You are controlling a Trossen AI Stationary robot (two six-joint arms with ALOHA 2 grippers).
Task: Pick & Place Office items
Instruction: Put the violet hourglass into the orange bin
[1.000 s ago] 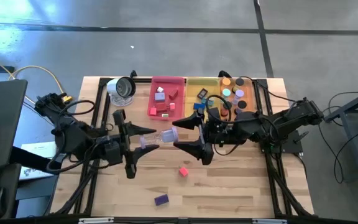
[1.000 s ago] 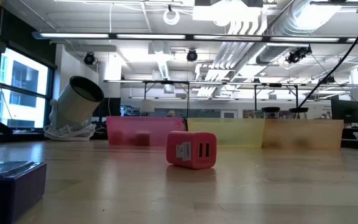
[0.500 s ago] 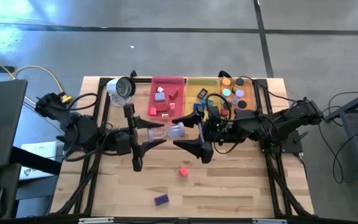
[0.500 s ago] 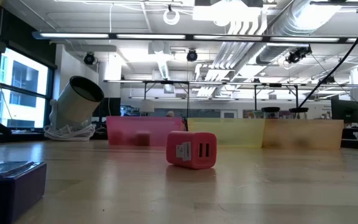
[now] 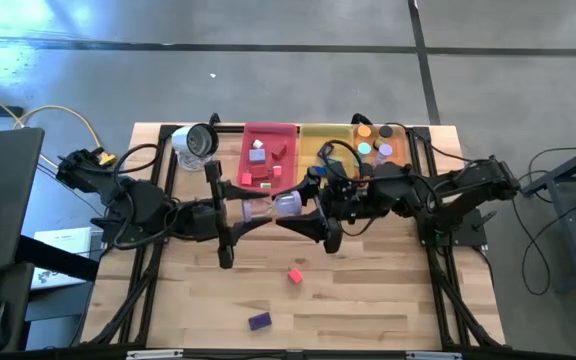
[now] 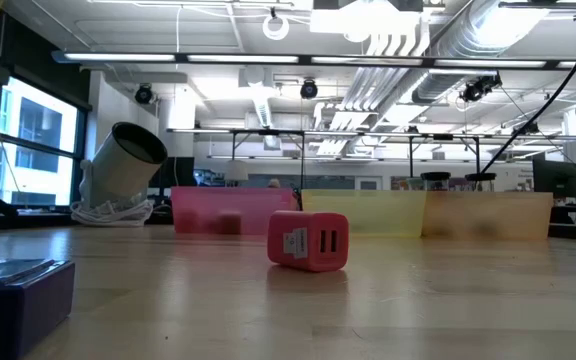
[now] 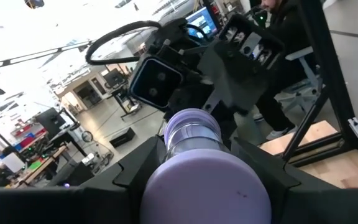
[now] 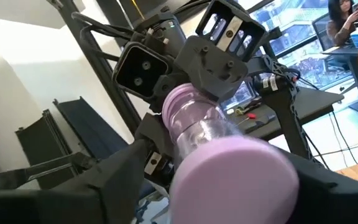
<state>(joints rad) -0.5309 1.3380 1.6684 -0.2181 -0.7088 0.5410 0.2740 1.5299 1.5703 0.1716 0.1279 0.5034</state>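
A lavender cylinder [image 5: 271, 207] with a clear middle lies level in the air between my two grippers, above the table's middle. My left gripper [image 5: 251, 209] is shut on its left end. My right gripper [image 5: 286, 207] is open, and its fingers stand on either side of the cylinder's right end [image 8: 232, 177]; whether they touch it I cannot tell. A red block [image 5: 295, 275] and a purple block [image 5: 259, 321] lie flat on the wood nearer the near edge. More small pieces lie in the pink tray [image 5: 268, 150], the yellow tray [image 5: 308, 135] and the orange tray [image 5: 400, 140]. My left gripper holds the cylinder by its left end [image 7: 207, 186], pinched between the two fingers. The fingers come level from the table's left and lie along the cylinder. The cylinder sticks straight out past the fingertips toward the right gripper, level and lifted clear of the table.
A round silver-and-white object [image 5: 196, 142] with a white cord stands at the far left of the table. The three trays line the far edge. The red block [image 6: 308, 240] and purple block [image 6: 13, 295] lie on the near half, with bare wood around them.
My left gripper has carried the cylinder toward the table's right and a little toward the far edge, up to the right gripper. The right gripper has shifted slightly toward the far edge. The cylinder's right end now lies between the right fingers. The blocks have not moved.
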